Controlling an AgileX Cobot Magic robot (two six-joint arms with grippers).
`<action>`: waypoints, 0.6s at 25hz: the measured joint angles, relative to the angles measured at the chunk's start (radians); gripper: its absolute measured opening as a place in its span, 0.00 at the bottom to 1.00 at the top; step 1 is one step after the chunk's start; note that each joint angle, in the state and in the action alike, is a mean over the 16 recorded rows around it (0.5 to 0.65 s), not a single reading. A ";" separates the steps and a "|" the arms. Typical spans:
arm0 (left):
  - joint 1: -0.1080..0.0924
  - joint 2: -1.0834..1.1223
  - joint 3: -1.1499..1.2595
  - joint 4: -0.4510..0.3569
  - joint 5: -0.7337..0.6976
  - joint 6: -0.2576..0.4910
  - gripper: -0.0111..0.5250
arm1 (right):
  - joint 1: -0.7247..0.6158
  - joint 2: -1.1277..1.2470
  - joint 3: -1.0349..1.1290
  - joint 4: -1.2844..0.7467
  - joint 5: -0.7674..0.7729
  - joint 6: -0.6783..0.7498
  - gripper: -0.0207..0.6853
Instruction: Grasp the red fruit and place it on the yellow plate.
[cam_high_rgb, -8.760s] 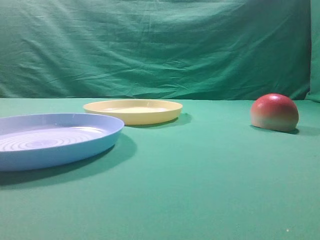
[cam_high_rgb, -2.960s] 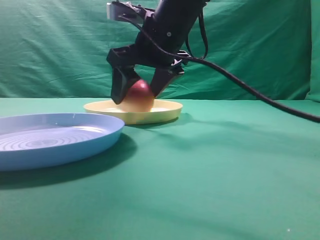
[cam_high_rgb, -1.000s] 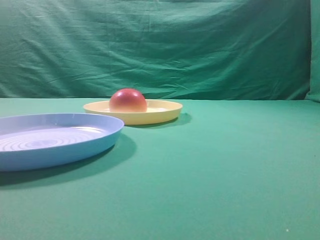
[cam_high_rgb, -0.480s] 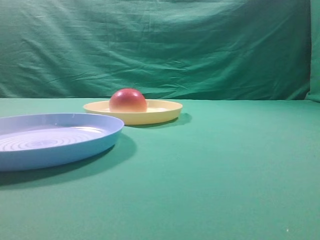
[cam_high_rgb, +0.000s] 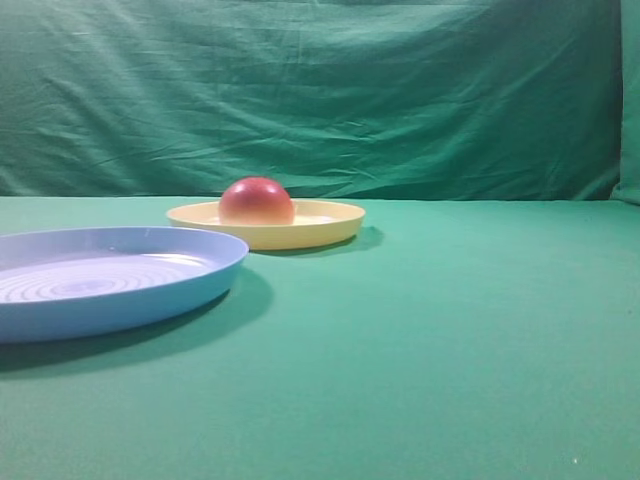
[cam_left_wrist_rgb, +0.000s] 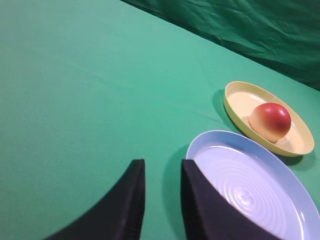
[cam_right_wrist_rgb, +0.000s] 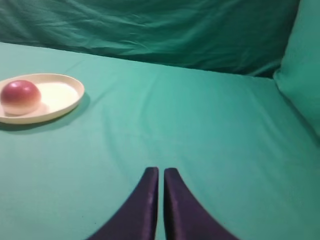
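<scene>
Fruit, a smooth dome, red on top paling to yellow at its base, sits on my yellow plate. Blue plate lies beside it. My left hand is nearly shut and my right hand is clenched, both grasping nothing.

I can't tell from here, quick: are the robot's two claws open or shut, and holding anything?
Left gripper: nearly shut, small gap, holding nothing.
Right gripper: shut, holding nothing.

open cloth right of blue plate and yellow plate
</scene>
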 joint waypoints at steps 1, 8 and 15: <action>0.000 0.000 0.000 0.000 0.000 0.000 0.31 | -0.002 0.000 0.003 0.000 0.002 0.001 0.03; 0.000 0.000 0.000 0.000 0.000 0.000 0.31 | -0.006 -0.001 0.008 -0.001 0.024 0.002 0.03; 0.000 0.000 0.000 0.000 0.000 0.000 0.31 | -0.007 -0.001 0.008 -0.002 0.034 0.003 0.03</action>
